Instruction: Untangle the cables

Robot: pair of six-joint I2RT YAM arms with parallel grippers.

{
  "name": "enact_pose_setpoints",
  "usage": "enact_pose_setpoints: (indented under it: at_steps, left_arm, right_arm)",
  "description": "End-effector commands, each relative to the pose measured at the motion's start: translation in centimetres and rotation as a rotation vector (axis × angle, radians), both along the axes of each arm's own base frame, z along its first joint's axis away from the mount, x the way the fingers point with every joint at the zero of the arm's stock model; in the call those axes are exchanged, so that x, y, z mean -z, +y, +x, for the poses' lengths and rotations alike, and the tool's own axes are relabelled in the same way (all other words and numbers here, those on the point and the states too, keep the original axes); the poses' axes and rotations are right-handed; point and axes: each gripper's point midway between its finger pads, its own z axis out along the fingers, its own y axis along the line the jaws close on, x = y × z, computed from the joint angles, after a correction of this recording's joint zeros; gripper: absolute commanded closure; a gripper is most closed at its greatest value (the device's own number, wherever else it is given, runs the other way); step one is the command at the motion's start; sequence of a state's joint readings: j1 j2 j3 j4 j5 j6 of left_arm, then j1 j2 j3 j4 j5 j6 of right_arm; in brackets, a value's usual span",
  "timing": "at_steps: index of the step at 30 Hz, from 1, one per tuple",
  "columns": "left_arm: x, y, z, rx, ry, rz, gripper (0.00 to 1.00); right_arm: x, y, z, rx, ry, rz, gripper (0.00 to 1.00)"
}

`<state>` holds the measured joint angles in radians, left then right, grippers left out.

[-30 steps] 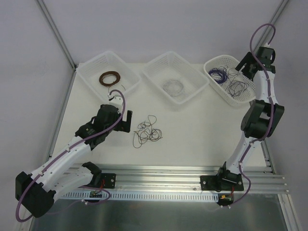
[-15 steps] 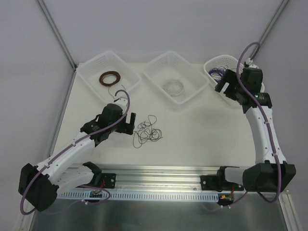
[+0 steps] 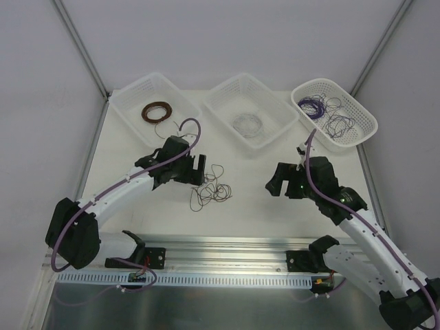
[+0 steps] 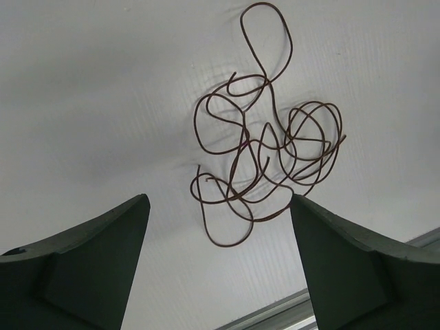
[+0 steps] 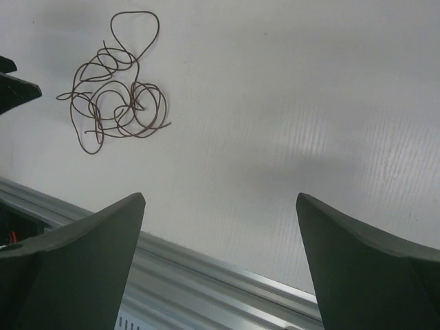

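Note:
A small clump of thin dark-brown cables [image 3: 210,189] lies loose on the white table, a little left of centre. It shows as a scribble of loops in the left wrist view [image 4: 245,141] and small at the upper left of the right wrist view [image 5: 130,103]. My left gripper [image 3: 200,170] hangs just left of and above the clump, open, with the lowest loop just beyond its fingertips [image 4: 218,198]. To the right of the clump, well apart from it, my right gripper [image 3: 273,180] is open and empty over bare table [image 5: 220,195]. More loose purple and dark cables [image 3: 326,113] lie in the right basket.
Three white baskets stand along the back. The left one [image 3: 130,93] holds a brown ring coil [image 3: 157,111]. The middle one [image 3: 227,84] holds a whitish coil [image 3: 247,125]. The right one [image 3: 368,122] sits at the table's far right corner. An aluminium rail [image 3: 234,247] runs along the near edge.
My right arm swung from over the right basket down to the table, right of the clump. My left gripper moved right, up to the clump. The clump has not moved.

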<state>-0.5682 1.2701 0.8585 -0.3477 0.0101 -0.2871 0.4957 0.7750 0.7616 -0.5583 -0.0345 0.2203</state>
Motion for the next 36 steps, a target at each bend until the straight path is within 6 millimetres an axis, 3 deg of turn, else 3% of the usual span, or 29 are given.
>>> enact_pose_setpoints:
  at_steps: [1,5,11,15,16,17,20,27,30,36]
  left_arm:
    - [-1.0,-3.0,1.0,0.002,0.024,-0.088,0.16]
    - [0.4,-3.8,1.7,-0.026,0.014,-0.002,0.24]
    - [3.1,-4.4,2.3,-0.055,0.026,0.116,0.45]
    - [3.4,-4.4,2.7,-0.069,0.012,0.152,0.66]
    - [3.6,-4.4,2.7,-0.068,0.013,0.160,0.78]
    - [3.5,-4.3,2.7,-0.070,0.004,0.172,0.84]
    - [1.8,-5.1,2.3,-0.047,-0.041,0.176,0.99]
    - [-5.5,-8.9,-0.4,0.018,-0.116,-0.015,1.00]
    - [-8.9,-9.7,-1.7,0.040,-0.143,-0.120,1.00]
    - [-12.6,-10.3,-3.0,0.048,-0.147,-0.254,0.99]
  right_arm:
    - [-0.3,0.4,0.5,0.040,-0.049,0.034,0.03]
    - [0.1,0.4,-0.1,0.039,-0.058,0.046,0.03]
    - [1.1,1.5,-0.7,0.010,-0.042,0.087,0.03]
    - [1.8,2.8,-0.9,-0.025,-0.029,0.092,0.03]
    - [1.9,3.2,-1.0,-0.037,-0.032,0.097,0.03]
    - [2.1,3.6,-1.0,-0.040,-0.026,0.103,0.03]
    - [2.4,4.9,-0.9,-0.060,-0.023,0.132,0.03]
    - [2.9,9.0,-0.1,-0.089,0.011,0.269,0.02]
    - [3.4,10.2,0.6,-0.091,0.007,0.299,0.02]
    - [2.7,14.4,1.2,-0.182,-0.025,0.439,0.01]
